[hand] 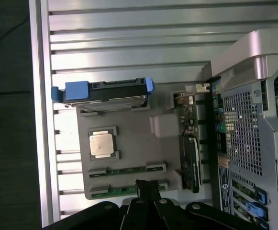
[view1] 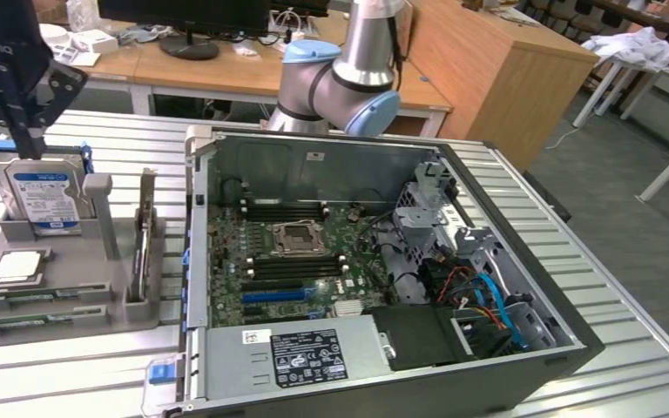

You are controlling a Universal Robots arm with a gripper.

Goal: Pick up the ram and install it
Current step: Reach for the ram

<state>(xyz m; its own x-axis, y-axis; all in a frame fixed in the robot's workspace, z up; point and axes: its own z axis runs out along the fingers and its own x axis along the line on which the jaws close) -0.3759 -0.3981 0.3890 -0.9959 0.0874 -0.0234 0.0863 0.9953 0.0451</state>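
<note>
Green thin ram [hand: 116,190] stick flat in grey moulded tray [hand: 134,120]; black pincer [hand: 147,184] above, closed, holding nothing.

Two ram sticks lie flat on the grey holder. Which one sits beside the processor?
The inner ram stick, in the slot next to the square silver processor. The outer ram stick lies one slot further, at the edge of the grey holder.

On the worktop [view1: 79,383], a tray [view1: 84,279] was set at the exterior view's left of the computer case [view1: 288,165]. On the tray, the hard drive [view1: 42,196] was stood upright at the rear, the processor [view1: 18,267] before it, the ram [view1: 35,298] nearest the front edge.
</note>
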